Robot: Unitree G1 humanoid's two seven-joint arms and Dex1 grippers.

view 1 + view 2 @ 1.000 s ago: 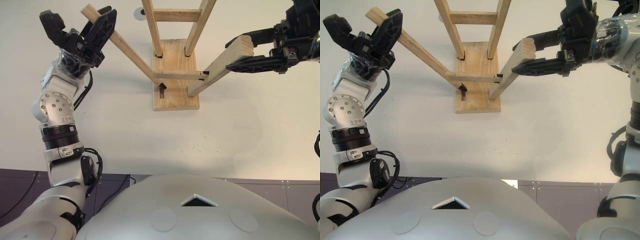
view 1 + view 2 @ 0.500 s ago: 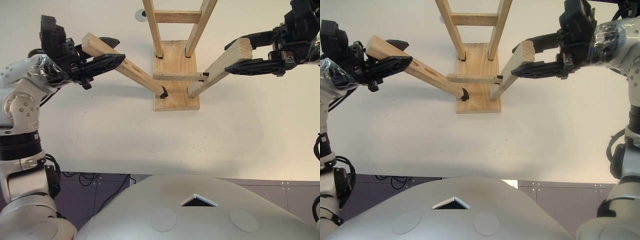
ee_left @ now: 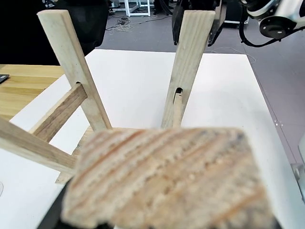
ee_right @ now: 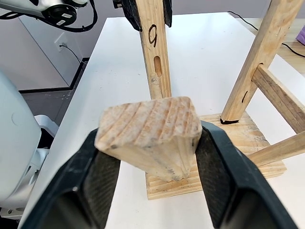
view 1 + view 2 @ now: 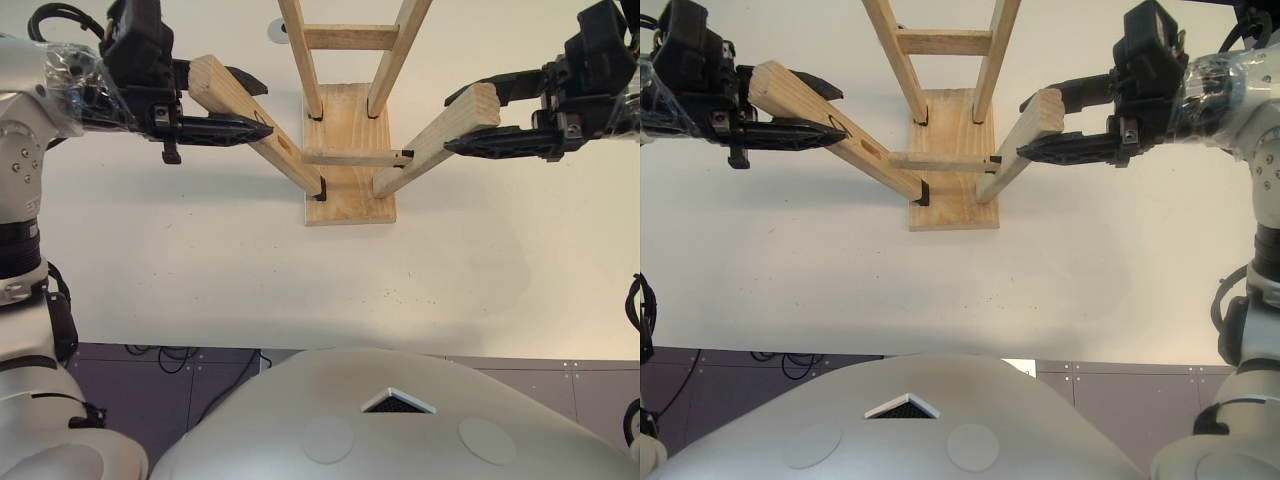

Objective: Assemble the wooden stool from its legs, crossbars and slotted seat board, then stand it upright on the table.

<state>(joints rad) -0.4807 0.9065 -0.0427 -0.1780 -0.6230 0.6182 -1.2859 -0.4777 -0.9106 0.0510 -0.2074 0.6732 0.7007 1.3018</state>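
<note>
Stool (image 5: 349, 120) sits inverted on its seat board (image 5: 350, 205), well back from the table's (image 5: 200, 260) near edge. The left gripper (image 5: 262, 107) clamps the left leg (image 5: 285, 150) and the right gripper (image 5: 452, 122) clamps the right leg (image 5: 425, 150). Both legs are splayed, so closing unevenly could make the crossbar (image 5: 350, 156) miss the left leg's slot.

Bright, even light is falling from above onto the white surface (image 5: 150, 260), leaving it pale and almost washed out in the head views. The seat board (image 5: 350, 200) is casting only a faint, soft-edged shadow beside itself. In the left wrist view the end of the left-hand leg (image 3: 167, 176), sitting right against the lens, is blurring into soft grain, while the farther legs are reading crisp and the room behind is sinking into dimness. In the right wrist view the right-hand leg (image 4: 147, 124) is showing sharp grain, and the black fingers of the right gripper (image 4: 152, 136) are giving off a dull sheen
</note>
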